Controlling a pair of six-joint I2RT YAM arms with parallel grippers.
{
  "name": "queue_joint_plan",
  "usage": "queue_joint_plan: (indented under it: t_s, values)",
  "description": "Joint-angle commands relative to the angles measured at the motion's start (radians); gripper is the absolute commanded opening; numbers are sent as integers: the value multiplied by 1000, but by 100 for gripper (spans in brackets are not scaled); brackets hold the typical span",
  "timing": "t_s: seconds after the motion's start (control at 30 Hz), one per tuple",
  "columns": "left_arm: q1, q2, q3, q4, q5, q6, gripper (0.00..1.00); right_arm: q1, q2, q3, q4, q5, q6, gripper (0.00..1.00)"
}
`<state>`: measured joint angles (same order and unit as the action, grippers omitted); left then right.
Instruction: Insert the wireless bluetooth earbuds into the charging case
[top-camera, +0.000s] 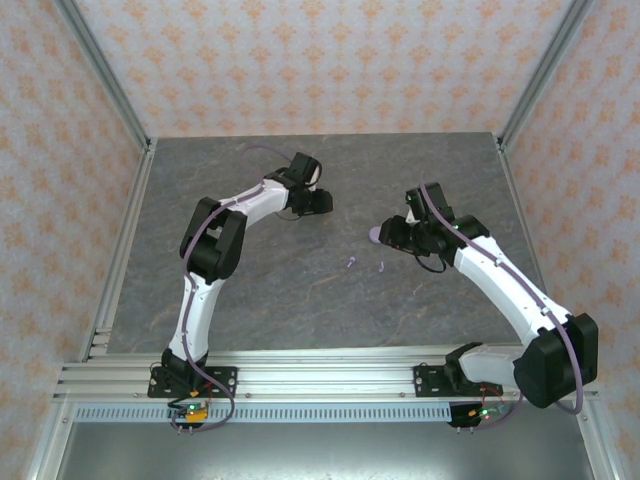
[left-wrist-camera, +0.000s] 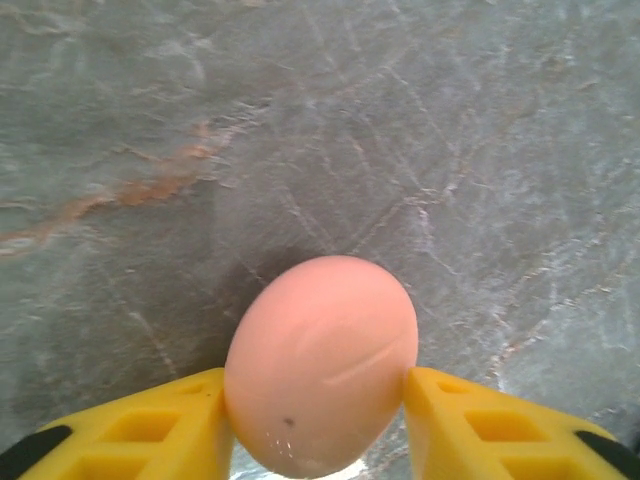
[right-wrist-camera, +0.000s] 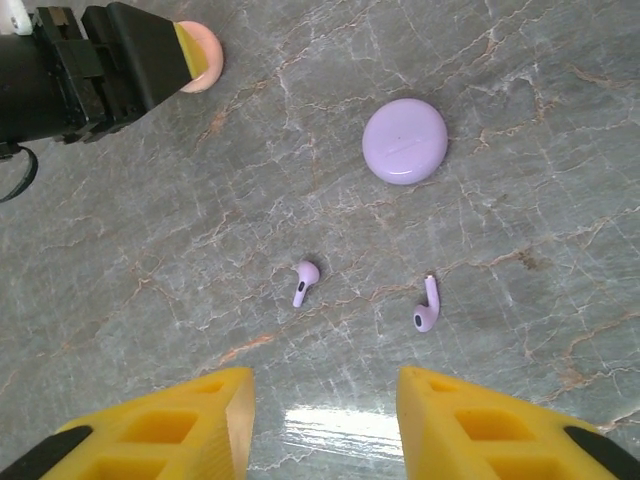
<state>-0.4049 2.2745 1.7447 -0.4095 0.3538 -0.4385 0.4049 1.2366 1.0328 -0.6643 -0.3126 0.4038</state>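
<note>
1. 2 tiny lilac-purple glossy plastic earbuds, each a rounded bud on a short curved stem. The left one (right-wrist-camera: 305, 280) lies bud far, stem near. The right one (right-wrist-camera: 427, 308) lies stem far, bud near. Both lie flat on the grey marbled tabletop (right-wrist-camera: 540, 90), apart from each other, mid-table, just near of item 2.
2. 1 round lilac-purple charging case (right-wrist-camera: 404, 140), closed, on the table.
3. 1 round salmon-pink charging case (left-wrist-camera: 320, 350), closed, far left of the earbuds.
4. The left gripper (left-wrist-camera: 315, 390): yellow fingers part-spread, one against each side of the salmon-pink charging case. Whether it grips, I cannot tell.
5. The right gripper (right-wrist-camera: 325, 390): fingers spread, empty, above the table near of the earbuds.
</note>
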Motion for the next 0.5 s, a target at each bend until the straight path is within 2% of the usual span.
queue_joint_plan:
  t_s: [0.0,0.23,0.47]
  values:
    - [18,-18,40,-113,-107,70,54,-4,-4,-7,-40,47,-32,45]
    - [19,-164,-39,-126,-172,140,61,-3,60,20,-48,83,-70,54]
    - [17,-419,-231,-81,-122,126,63,-4,187,82,-29,102,-139,57]
